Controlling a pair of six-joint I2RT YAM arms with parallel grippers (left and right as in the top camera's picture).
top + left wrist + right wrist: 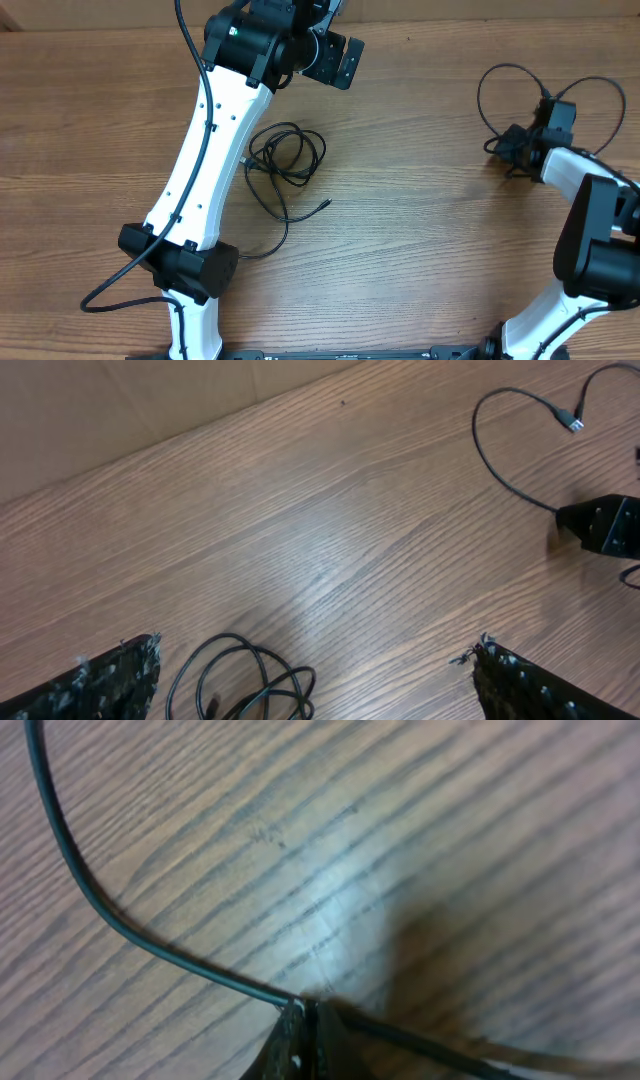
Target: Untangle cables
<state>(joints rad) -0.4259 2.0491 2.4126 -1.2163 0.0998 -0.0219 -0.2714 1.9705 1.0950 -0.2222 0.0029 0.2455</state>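
A coiled black cable [286, 158] lies on the wooden table beside the left arm, one plug end trailing toward [325, 203]. It also shows at the bottom of the left wrist view [245, 682]. My left gripper [340, 62] is open and empty, hovering beyond the coil [315, 652]. A second black cable [500, 85] loops at the far right, and its plug shows in the left wrist view [575, 422]. My right gripper [507, 148] is shut on this cable, its fingertips pinching it against the table [305, 1025]. The cord [90, 900] curves away to the upper left.
The wooden table [420, 230] fills all views. Thick black wires fixed to the left arm hang off near its base [110, 290]. A plain wall or board runs along the table's far edge [150, 400].
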